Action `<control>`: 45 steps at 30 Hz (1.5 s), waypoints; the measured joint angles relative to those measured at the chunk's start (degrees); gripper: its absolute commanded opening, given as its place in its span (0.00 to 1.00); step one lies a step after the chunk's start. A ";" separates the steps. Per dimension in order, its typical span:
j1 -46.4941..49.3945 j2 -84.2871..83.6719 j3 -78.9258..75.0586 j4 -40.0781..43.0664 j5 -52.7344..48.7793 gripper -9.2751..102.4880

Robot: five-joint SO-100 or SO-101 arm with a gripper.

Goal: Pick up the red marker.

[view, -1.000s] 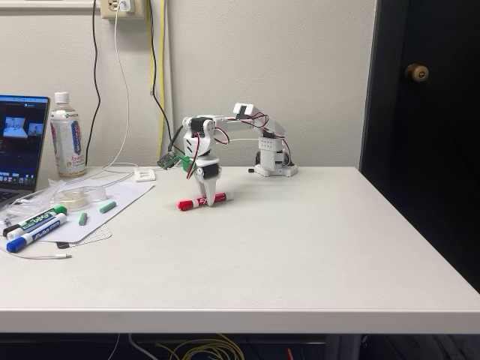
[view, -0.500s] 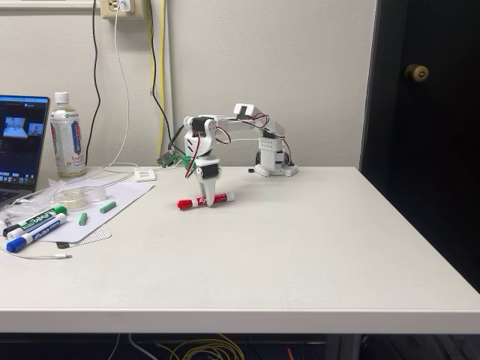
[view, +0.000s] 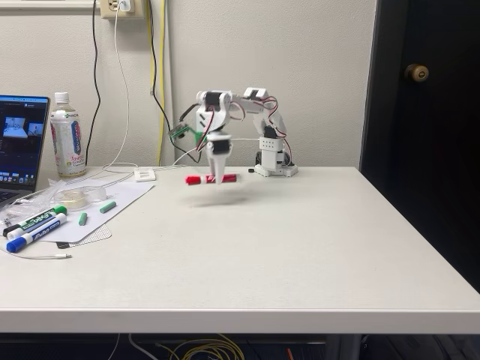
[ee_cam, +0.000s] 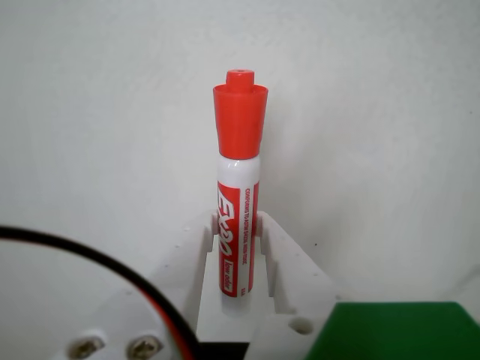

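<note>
The red marker (view: 211, 179) hangs level in the air above the white table (view: 300, 247), its shadow on the surface below it. My gripper (view: 218, 178) points down and is shut on the marker's middle. In the wrist view the red marker (ee_cam: 238, 202) stands between the two white fingers (ee_cam: 204, 247), red cap pointing away from the camera, with my gripper (ee_cam: 238, 255) clamped on its labelled white barrel.
At the table's left lie a green-capped marker (view: 37, 217) and a blue-capped marker (view: 33, 235) on a white sheet, beside small green pieces (view: 107, 206), a tape roll (view: 74, 196), a bottle (view: 67, 136) and a laptop (view: 19, 146). The arm's base (view: 274, 161) stands at the back.
The gripper has risen off the table with the red marker in it and shifted slightly right; a second ago the marker lay on the surface.
</note>
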 measured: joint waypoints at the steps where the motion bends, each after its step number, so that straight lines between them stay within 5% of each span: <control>1: -0.70 2.55 2.55 0.18 0.70 0.09; 17: -18.54 38.32 34.89 -6.33 21.18 0.09; 26: -21.09 52.21 50.89 -13.10 22.41 0.09; 34: -16.35 55.99 51.86 -12.13 11.69 0.09; 45: -17.67 70.75 59.85 -34.10 23.47 0.09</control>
